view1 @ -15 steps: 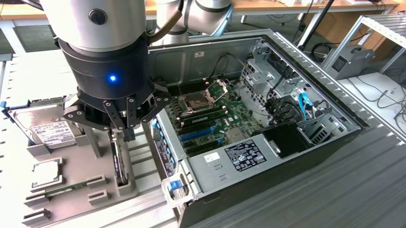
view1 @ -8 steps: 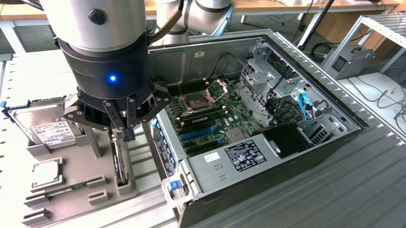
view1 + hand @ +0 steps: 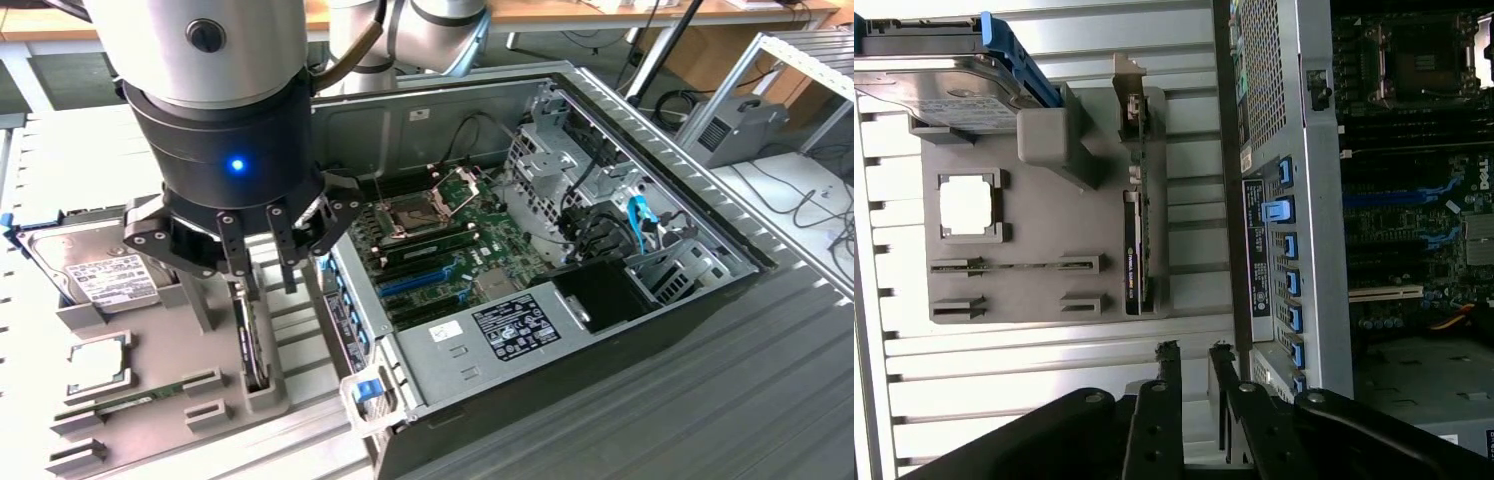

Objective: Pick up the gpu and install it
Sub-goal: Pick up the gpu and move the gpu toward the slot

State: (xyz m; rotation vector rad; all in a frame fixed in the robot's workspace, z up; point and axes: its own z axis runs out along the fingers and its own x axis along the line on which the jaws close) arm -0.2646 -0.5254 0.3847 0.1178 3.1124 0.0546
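The gpu (image 3: 248, 345) stands on its edge in a slot of the grey holder (image 3: 167, 345), a thin dark card with its silver bracket at one end. In the wrist view the gpu (image 3: 1133, 255) shows as a narrow dark strip with the bracket (image 3: 1129, 100) beyond it. My gripper (image 3: 262, 280) hangs just above the card, fingers pointing down. The fingertips (image 3: 1167, 358) stand apart with nothing between them, so the gripper (image 3: 1194, 358) is open. On the exterior view's right lies the open computer case (image 3: 561, 330) with its motherboard (image 3: 461, 245) and blue slots (image 3: 414, 285).
The holder (image 3: 1034, 300) also carries a silver hard drive (image 3: 100, 275), a square processor chip (image 3: 100, 365) and a narrow memory stick (image 3: 134, 402). The case's side wall (image 3: 1284, 150) with blue clips rises right beside the holder. A power supply (image 3: 514, 330) fills the case's near end.
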